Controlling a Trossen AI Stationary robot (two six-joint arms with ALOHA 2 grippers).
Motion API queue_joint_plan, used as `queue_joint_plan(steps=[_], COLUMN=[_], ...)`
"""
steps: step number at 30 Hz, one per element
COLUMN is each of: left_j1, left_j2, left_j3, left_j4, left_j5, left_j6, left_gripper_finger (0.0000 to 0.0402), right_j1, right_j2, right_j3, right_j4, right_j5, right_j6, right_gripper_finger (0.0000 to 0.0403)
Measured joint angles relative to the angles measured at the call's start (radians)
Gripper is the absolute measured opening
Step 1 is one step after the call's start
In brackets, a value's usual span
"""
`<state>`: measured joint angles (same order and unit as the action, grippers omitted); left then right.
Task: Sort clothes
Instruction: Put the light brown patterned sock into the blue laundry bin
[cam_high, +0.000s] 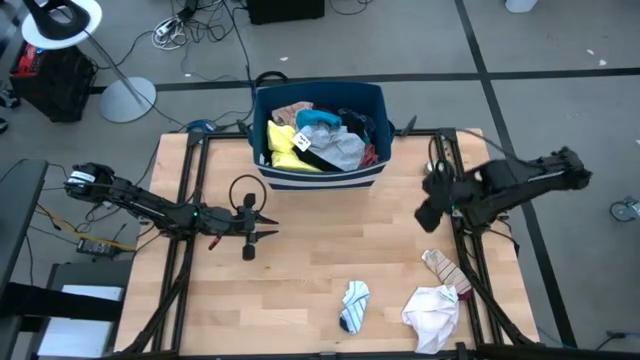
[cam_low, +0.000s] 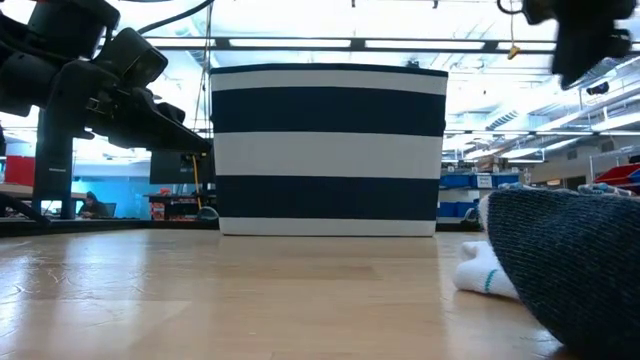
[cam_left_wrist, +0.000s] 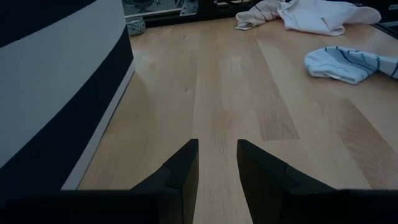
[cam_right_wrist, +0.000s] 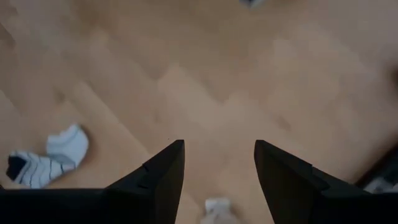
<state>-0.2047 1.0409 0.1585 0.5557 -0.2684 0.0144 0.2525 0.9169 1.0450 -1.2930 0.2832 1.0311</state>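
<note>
Three soft, light garments lay beyond the empty, spread fingers of the right gripper (cam_high: 432, 212); the striped sock (cam_high: 353, 305) likely needed a bunched-fold pinch. Left gripper (cam_high: 262, 222) waited, narrowly parted, empty.

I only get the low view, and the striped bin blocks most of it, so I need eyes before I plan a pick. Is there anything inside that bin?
Observer: Yes. The bin holds a heap of clothes, yellow, teal and grey among them.
Operator: What lies on the table in front of it?
Observer: Three pieces near the front right: a striped sock, a white garment and a brownish sock.
Operator: Is either end effector holding something?
Observer: No. The left end effector is open and empty beside the bin; the right end effector is open over bare wood on the right.
</note>
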Motion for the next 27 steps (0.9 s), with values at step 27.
queue_joint_plan(steps=[27], left_j1=[0.000], left_j2=[0.000], left_j3=[0.000], left_j4=[0.000], left_j5=[0.000], left_j6=[-0.003], left_gripper_finger=[0.0115], right_j1=[0.646], right_j2=[0.324], right_j3=[-0.092], right_j4=[-0.115], right_j5=[-0.139], right_j6=[0.860], right_gripper_finger=[0.0194])
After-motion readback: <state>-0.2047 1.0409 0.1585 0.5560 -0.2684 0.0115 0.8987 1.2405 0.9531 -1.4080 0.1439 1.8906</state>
